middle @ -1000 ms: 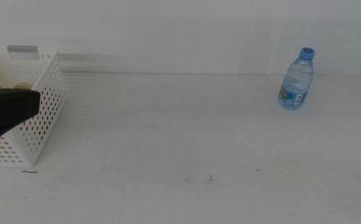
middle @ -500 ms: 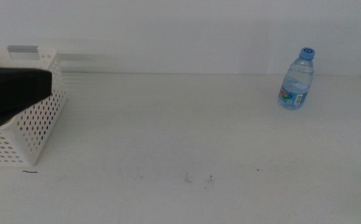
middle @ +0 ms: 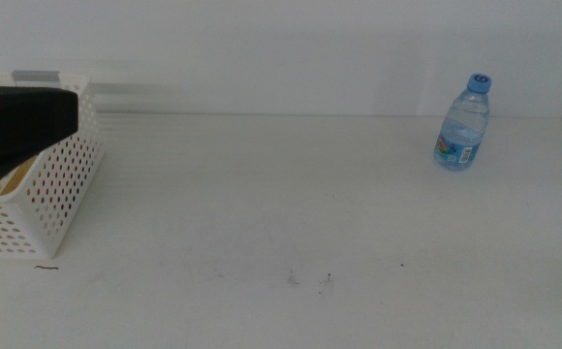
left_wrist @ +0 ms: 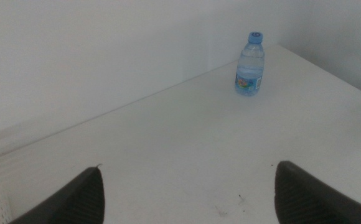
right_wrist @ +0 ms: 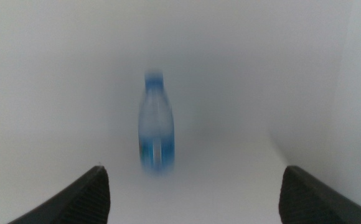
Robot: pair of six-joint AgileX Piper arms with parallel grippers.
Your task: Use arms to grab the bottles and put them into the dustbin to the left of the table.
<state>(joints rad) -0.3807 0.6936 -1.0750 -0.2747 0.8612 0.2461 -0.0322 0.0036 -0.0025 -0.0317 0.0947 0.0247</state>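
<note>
a clear water bottle (middle: 462, 122) with a blue cap stands upright at the far right of the white table (middle: 291, 204), well apart from the perforated white dustbin (middle: 53, 189) at the table's left end. the left gripper (left_wrist: 187, 190), a dark blurred shape over the dustbin, shows its jaws spread wide and empty. the right gripper (right_wrist: 193, 193) faces the bottle, jaws likewise parted, holding nothing.

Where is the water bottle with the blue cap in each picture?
Middle view: the water bottle stands far back on the right of the white table.
Left wrist view: upright in the distance, on the table near its far corner.
Right wrist view: blurred, upright, straight ahead.
Shared landmark: the plain white wall behind it.
</note>
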